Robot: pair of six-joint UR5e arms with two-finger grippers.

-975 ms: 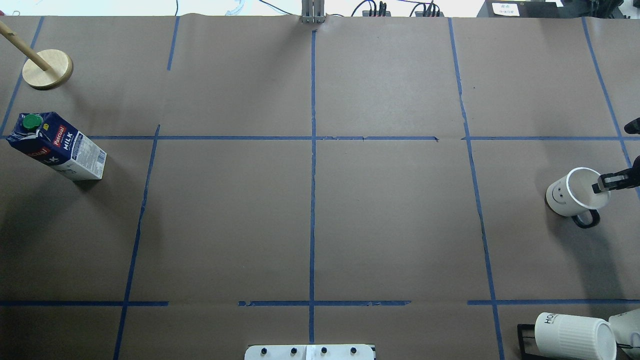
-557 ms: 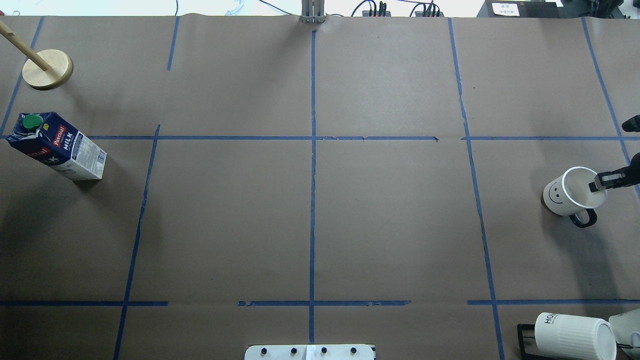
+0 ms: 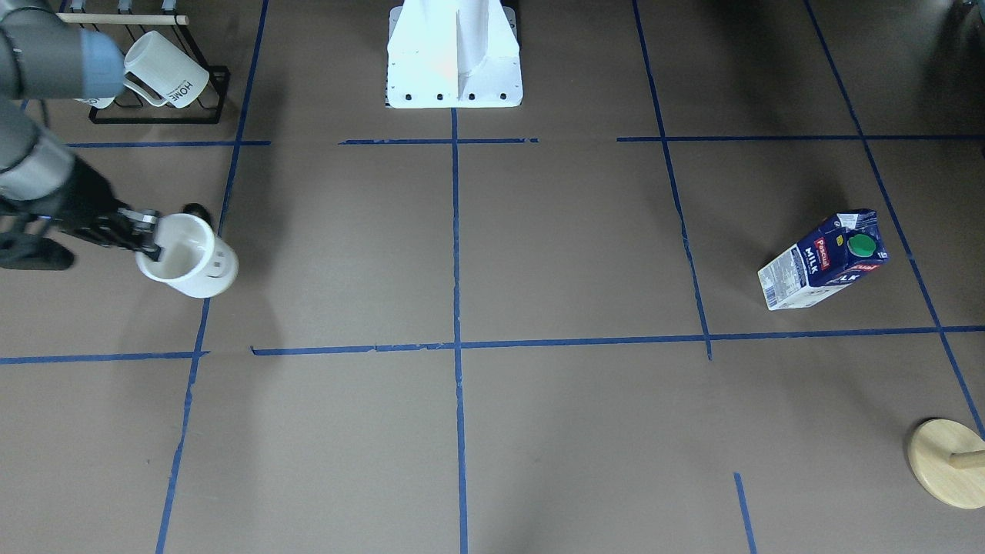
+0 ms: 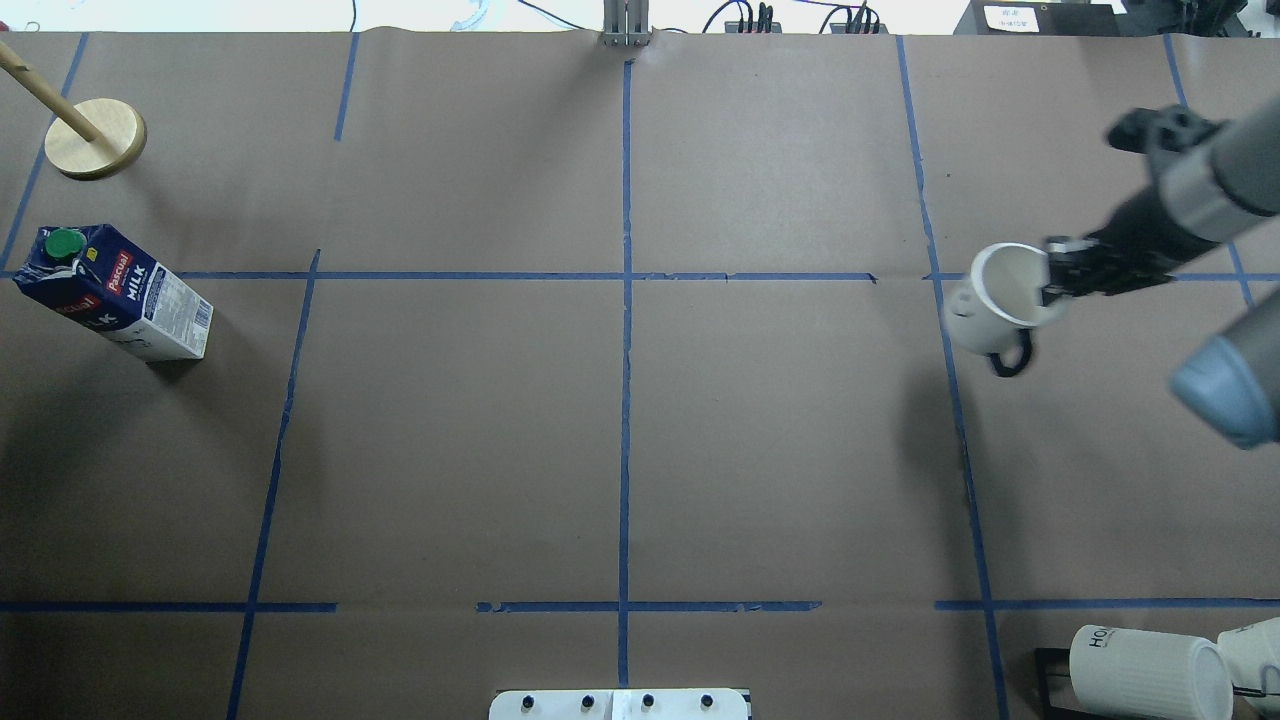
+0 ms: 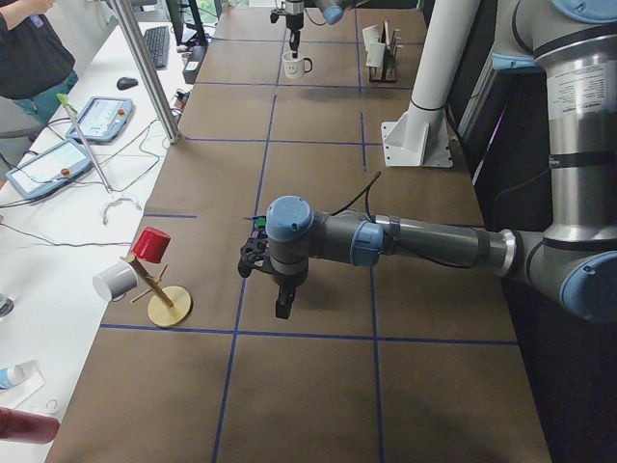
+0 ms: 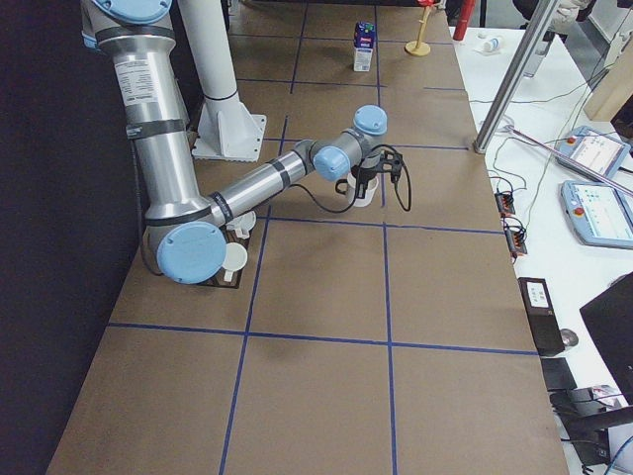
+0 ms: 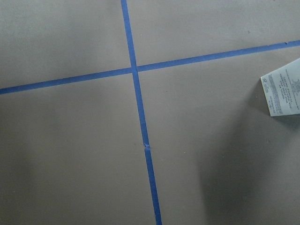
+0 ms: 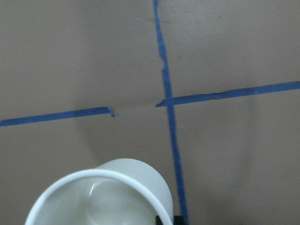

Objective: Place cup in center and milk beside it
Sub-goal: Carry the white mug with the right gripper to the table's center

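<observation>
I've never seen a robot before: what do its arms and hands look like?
The left arm and right arm are round silver-grey tubes with pale blue caps at the joints. Each ends in black fingers, with a black cable looping at the wrist.

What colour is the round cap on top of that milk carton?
Green, on the dark blue milk carton; the cap shows best in the front-facing view.

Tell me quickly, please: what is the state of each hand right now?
Left hand: empty, but whether it is open or closed cannot be told; it shows only in the side view.
Right hand: closed on the rim of the cup, holding it.
</observation>
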